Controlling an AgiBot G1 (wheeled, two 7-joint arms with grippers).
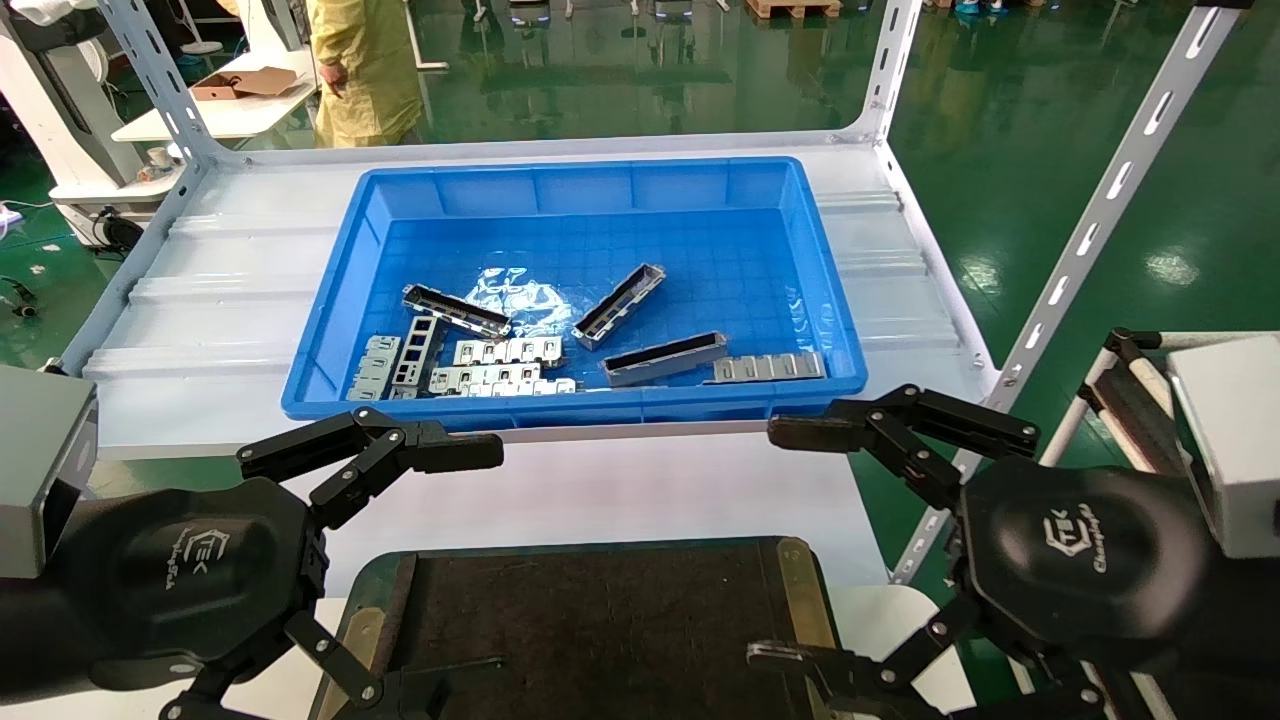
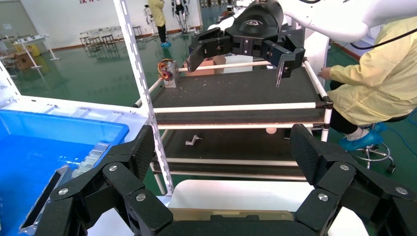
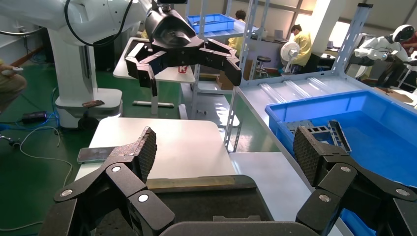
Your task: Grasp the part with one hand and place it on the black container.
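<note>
**Cut Off and Covered**

The tray [image 1: 600, 600] ran off the head view's edge at 6 o'clock, its near corners behind both grippers. The left gripper [image 1: 400, 570] lost its lower fingers to that edge; the right gripper [image 1: 800, 545] too. In the bin [image 1: 330, 300], the flat plates [image 1: 490, 365] overlapped, their count unclear. At 11 o'clock, a yellow-coated person [image 1: 360, 60] was cut at the shoulders.

This is a factory or industrial workshop floor: a glossy green painted floor [image 1: 1050, 120] stretches out under slotted grey steel racking [image 1: 1120, 170]. A blue plastic bin [image 1: 600, 180] holds stamped metal parts, workers in yellow coats [image 2: 373, 83] sit or stand nearby, and other white robots [image 3: 401, 37] occupy neighbouring stations.
</note>
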